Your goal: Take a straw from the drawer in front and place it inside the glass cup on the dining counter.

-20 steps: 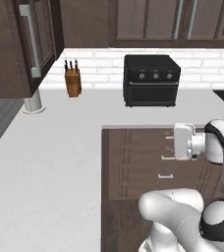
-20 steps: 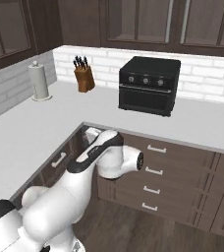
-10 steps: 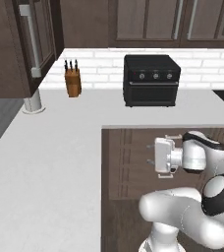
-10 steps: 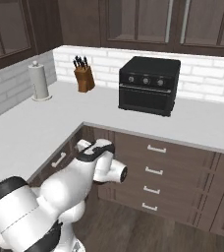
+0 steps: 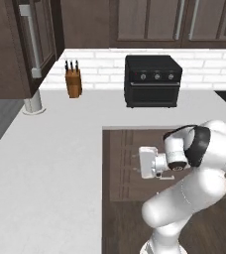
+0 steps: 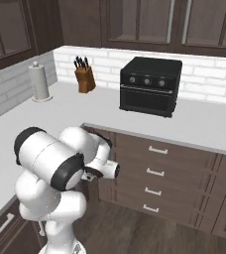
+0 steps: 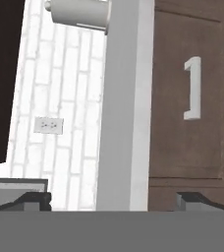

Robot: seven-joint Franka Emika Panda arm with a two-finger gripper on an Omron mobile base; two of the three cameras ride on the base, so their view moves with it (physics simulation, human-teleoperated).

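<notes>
Where base views lack it, wall outlet (image 7: 48, 125) beside drawer (image 7: 187, 93).

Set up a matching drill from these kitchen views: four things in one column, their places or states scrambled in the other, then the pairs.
Things:
1. knife block
2. black countertop oven
3. paper towel roll
4. claw

Places or states:
A. open, facing a drawer front
B. by the brick wall, left of the oven
C. on the side counter, under the wall cabinet
D. on the back counter, three knobs on its front

Pairs: 1-B, 2-D, 3-C, 4-A
</notes>
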